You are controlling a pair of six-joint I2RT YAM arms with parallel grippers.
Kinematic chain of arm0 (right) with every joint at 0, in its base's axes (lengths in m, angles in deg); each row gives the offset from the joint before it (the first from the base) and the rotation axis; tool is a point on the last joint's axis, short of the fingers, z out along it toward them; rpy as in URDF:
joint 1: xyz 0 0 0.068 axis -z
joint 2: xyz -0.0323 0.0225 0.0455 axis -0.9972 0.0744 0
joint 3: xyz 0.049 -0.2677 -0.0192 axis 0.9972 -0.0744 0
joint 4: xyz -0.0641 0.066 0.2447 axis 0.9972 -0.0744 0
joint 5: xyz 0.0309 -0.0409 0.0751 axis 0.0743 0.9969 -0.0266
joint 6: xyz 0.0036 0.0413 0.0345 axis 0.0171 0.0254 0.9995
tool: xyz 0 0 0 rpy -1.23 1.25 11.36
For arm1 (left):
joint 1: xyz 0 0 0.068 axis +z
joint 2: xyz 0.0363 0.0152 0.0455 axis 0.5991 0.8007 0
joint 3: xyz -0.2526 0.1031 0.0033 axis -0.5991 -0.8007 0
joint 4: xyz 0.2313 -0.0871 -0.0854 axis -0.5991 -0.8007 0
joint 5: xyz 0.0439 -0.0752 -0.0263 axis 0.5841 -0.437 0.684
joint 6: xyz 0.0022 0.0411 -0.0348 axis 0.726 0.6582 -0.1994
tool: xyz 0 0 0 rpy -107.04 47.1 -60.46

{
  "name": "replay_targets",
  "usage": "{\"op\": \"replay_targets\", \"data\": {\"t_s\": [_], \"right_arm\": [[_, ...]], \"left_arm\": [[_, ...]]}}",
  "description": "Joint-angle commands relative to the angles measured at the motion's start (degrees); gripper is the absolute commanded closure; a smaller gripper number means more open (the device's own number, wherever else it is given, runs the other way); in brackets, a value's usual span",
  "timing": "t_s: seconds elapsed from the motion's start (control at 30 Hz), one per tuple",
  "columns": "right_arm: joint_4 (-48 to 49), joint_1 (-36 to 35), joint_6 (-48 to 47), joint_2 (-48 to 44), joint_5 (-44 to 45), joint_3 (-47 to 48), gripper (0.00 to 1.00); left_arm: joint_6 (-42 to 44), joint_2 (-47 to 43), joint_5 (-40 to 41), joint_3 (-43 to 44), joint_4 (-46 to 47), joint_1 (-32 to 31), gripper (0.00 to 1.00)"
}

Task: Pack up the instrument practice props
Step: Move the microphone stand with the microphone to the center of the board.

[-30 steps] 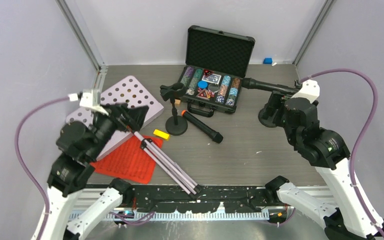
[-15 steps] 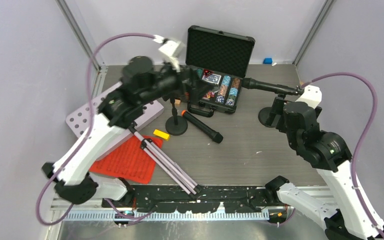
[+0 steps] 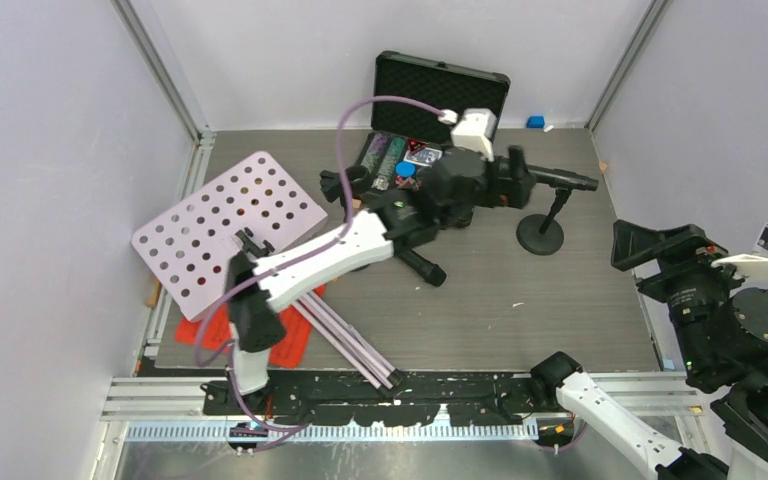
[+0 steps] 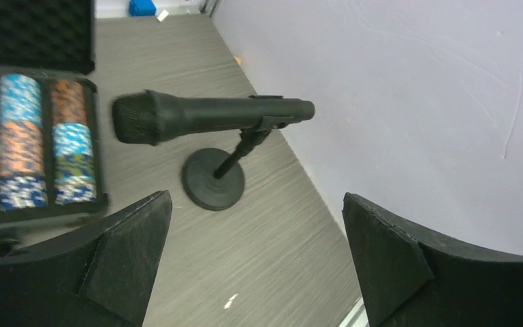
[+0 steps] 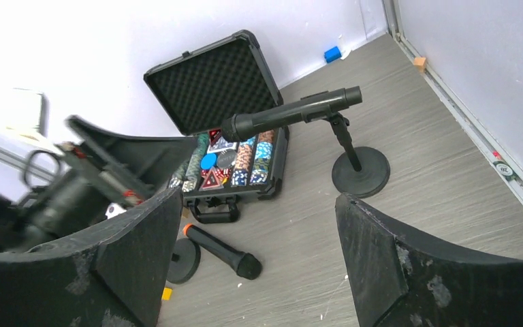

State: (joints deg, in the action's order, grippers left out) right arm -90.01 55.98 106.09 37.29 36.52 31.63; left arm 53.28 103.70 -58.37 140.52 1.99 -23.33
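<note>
Clipped microphone [image 3: 552,178] sits level in its holder at the far right of the table [image 3: 520,310], head pointing toward the poker chip case [image 3: 440,88], tail toward the right wall; its round-based pole [image 3: 541,234] stands slightly tilted, base flat on the boards just right of the case. Loose microphone [image 5: 221,252], orange ring at one end, lies flat in front of the case, beside the round foot of the second pole [image 5: 185,255]; in the top view most of both is hidden under the left arm. Music rack [image 3: 225,225], white and full of holes, lies at far left with its tripod legs [image 3: 345,340] folded together and running toward the near edge. Red pages [image 3: 285,345] lie under the rack and legs, near the front-left corner. Left gripper [image 4: 252,197] is stretched across the table above the case's right end, jaws spread wide, nothing between them, clipped microphone directly ahead and apart from both fingers. Right gripper [image 5: 257,197] hangs off the right edge, well apart from every prop, jaws also wide and holding nothing. Case is open, chips in rows. Blue block [image 3: 535,122] sits at the back wall
</note>
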Motion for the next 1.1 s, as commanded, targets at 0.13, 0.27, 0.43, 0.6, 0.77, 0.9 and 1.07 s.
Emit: {"op": "replay_targets", "data": {"t_s": [0.13,0.27,0.43,0.6,0.77,0.9,1.07], "right_arm": [[-2.36,0.10,2.53,-0.63,2.29,3.99,0.13],[-2.41,0.06,4.24,-2.87,2.50,4.92,0.14],[-4.12,0.05,3.12,-3.54,3.59,5.72,0.14],[-5.11,-0.01,2.08,-4.16,3.57,6.05,0.14],[-5.10,-0.08,1.29,-4.78,3.10,5.91,0.15],[-5.09,-0.23,1.07,-5.19,2.96,5.03,0.15],[-5.43,-0.45,1.23,-5.45,2.78,4.60,0.15]], "left_arm": [[-17.55,11.33,14.22,8.97,-0.30,-4.53,0.00],[-19.61,17.05,13.92,11.10,3.31,-5.15,0.00],[2.13,22.35,15.41,7.05,21.17,-8.73,0.00],[14.08,27.03,9.94,0.17,37.88,-10.09,0.00],[25.80,32.46,-1.08,-0.55,46.15,-9.22,0.00],[26.24,37.57,-2.68,3.17,48.82,-7.57,0.00],[26.99,42.53,-4.41,4.46,60.90,-5.31,0.00]]}}
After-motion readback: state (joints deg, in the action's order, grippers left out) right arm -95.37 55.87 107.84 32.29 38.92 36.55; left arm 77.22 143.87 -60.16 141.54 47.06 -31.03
